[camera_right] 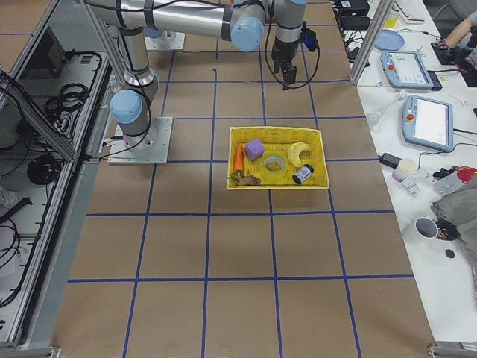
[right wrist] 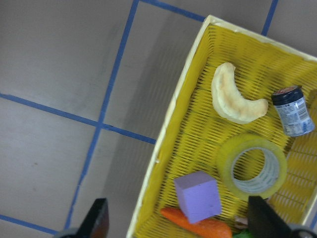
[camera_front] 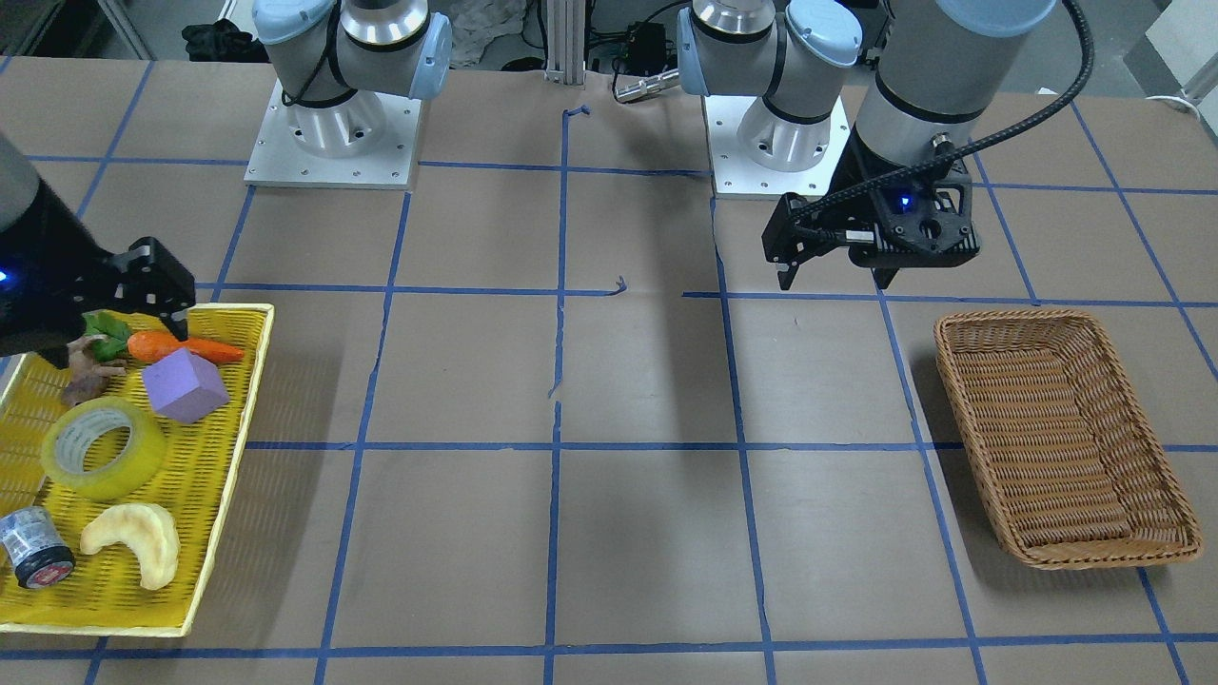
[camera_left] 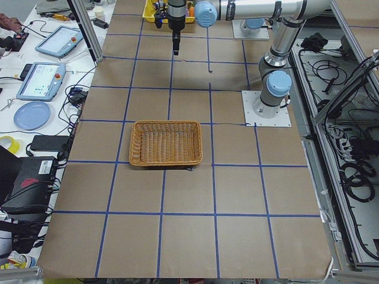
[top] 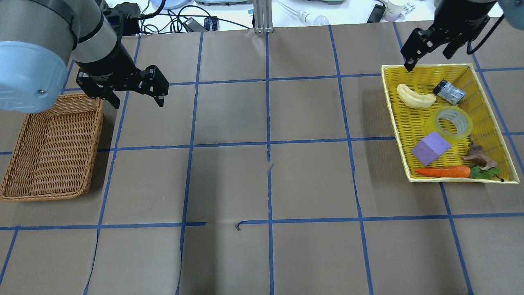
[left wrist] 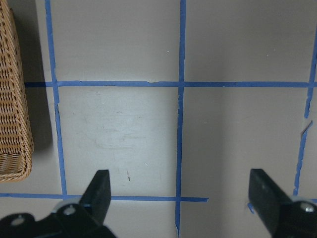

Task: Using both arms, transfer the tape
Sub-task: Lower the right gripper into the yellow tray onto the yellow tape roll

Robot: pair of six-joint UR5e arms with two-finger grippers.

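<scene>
The tape (camera_front: 103,447) is a wide yellowish translucent roll lying flat in the yellow tray (camera_front: 205,533). It also shows in the overhead view (top: 449,125) and in the right wrist view (right wrist: 251,166). My right gripper (top: 428,59) is open and empty, hovering above the tray's far corner, apart from the tape. In the front-facing view the right gripper (camera_front: 119,342) is at the left edge. My left gripper (top: 137,102) is open and empty, above bare table beside the wicker basket (top: 53,147). It also shows in the front-facing view (camera_front: 835,281).
The tray also holds a purple block (camera_front: 186,385), a carrot (camera_front: 181,349), a pale crescent piece (camera_front: 138,542), a small dark grey roll with a red end (camera_front: 33,552) and a brown figure (top: 477,153). The brown table has blue tape grid lines.
</scene>
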